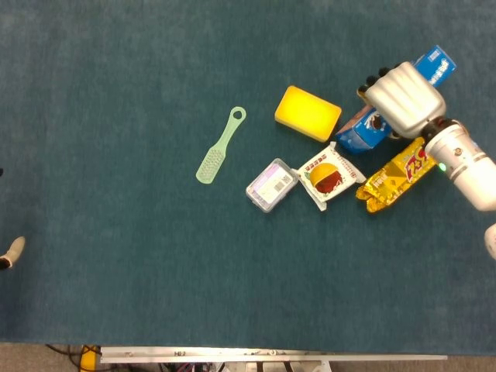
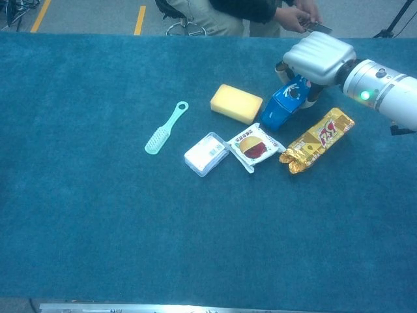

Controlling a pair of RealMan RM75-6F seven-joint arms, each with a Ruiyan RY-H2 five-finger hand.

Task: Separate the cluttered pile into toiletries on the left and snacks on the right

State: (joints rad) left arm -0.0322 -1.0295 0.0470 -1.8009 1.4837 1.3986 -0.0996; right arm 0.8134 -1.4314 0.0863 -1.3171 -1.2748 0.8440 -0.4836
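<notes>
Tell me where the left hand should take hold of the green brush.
Probably the brush by its thin handle, the end with the hanging hole, coming from above. It lies flat on the table on a slant, apart from the pile, so fingers can close across the narrow handle; the wider bristle end sits nearer the robot.

Teal table (image 1: 116, 294): brush (image 1: 220, 146), sponge (image 1: 308, 113), snack packets (image 1: 332, 174).

Open blue table (image 1: 116, 294) lies left of the green brush (image 1: 220, 146); packets crowd the right.
</notes>
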